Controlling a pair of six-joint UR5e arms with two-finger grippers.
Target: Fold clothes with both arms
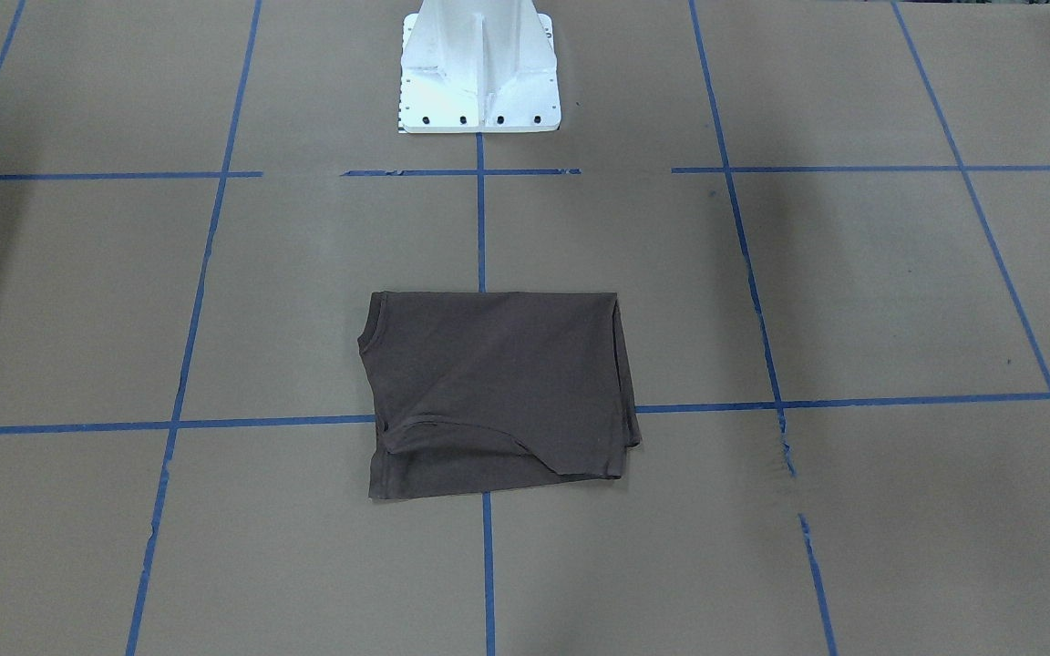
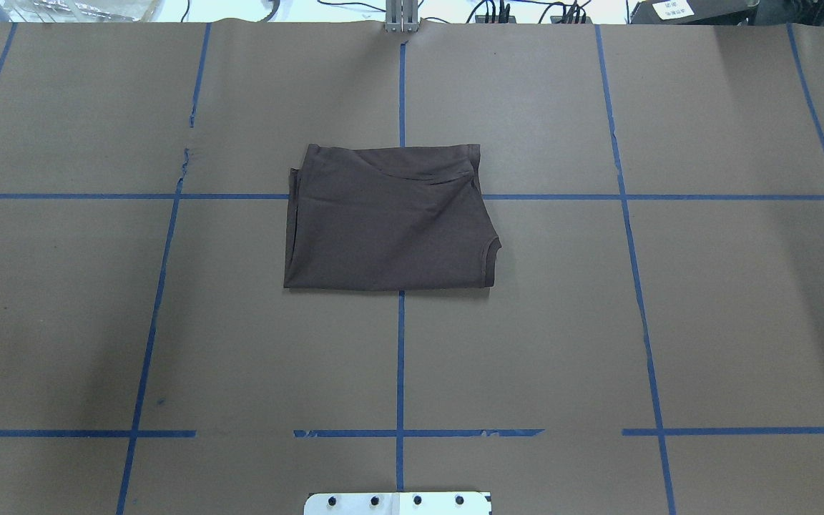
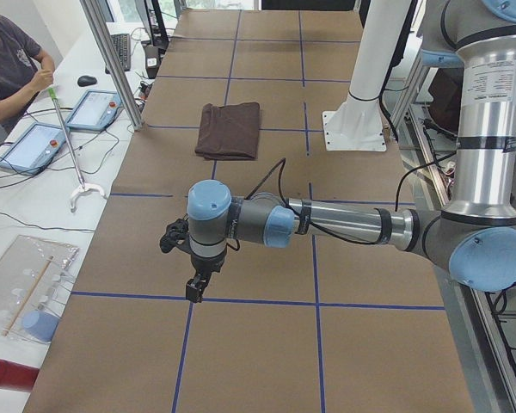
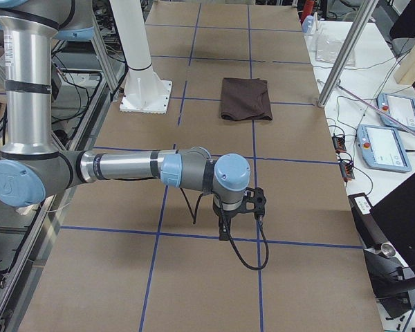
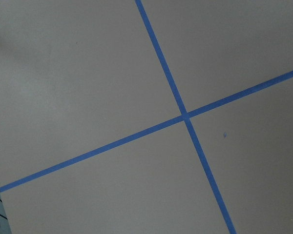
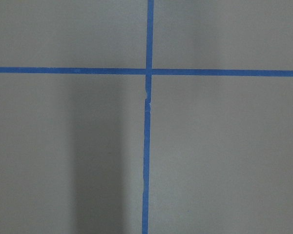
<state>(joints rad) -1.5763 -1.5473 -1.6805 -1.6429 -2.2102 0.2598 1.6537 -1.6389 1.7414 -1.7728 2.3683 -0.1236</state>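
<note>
The dark grey-brown T-shirt lies folded into a flat rectangle in the middle of the table. It also shows in the overhead view and small in both side views. Both arms are off to the table's ends, far from the shirt. The left gripper points down over a blue tape line. The right gripper points down over the paper at the other end. I cannot tell whether either is open or shut. Both wrist views show brown paper and blue tape.
The white pedestal base stands behind the shirt. Blue tape lines grid the brown paper. A seated operator, touch panels and a metal post are along the side of the table opposite the pedestal.
</note>
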